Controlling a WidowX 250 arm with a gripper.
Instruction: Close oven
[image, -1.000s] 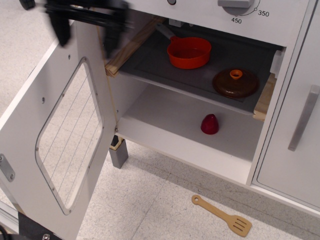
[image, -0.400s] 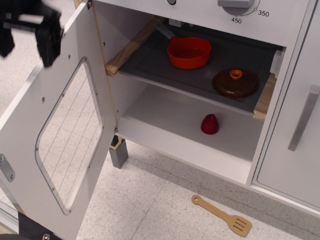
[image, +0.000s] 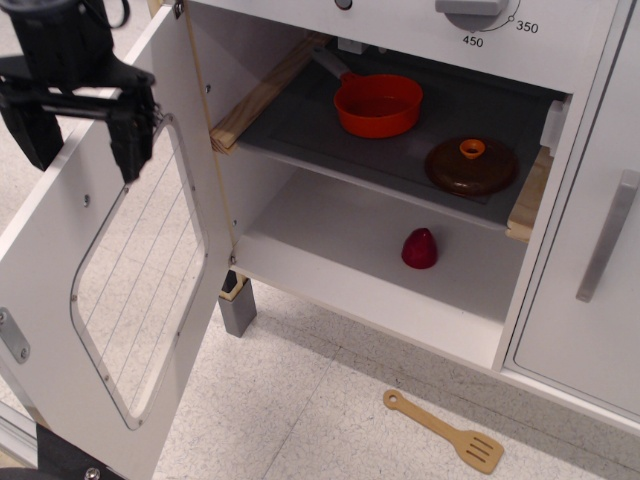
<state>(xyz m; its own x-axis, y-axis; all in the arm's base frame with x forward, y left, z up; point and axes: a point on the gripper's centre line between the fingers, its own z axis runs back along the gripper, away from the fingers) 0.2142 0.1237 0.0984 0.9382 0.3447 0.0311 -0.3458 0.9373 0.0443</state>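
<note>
The white toy oven (image: 400, 290) stands open. Its big white door (image: 70, 300), with a rounded wire-lined window, is swung out to the left, its inner face showing. The dark grey shelf (image: 330, 135) holds an orange pan (image: 378, 104) and a brown lid (image: 471, 166). A red toy piece (image: 419, 248) lies on the oven floor. My black gripper (image: 82, 145) is open at the upper left, its two fingers (image: 130, 140) pointing down astride the door's top edge. It holds nothing. The door's handle is hidden.
A narrower white door with a straight grey bar handle (image: 607, 235) is shut at the right. A wooden spatula (image: 445, 431) lies on the speckled floor in front of the oven. A grey knob (image: 470, 8) sits on the panel above.
My gripper has moved left from above the oven's top corner, then down onto the door's upper edge. The door has not moved.
</note>
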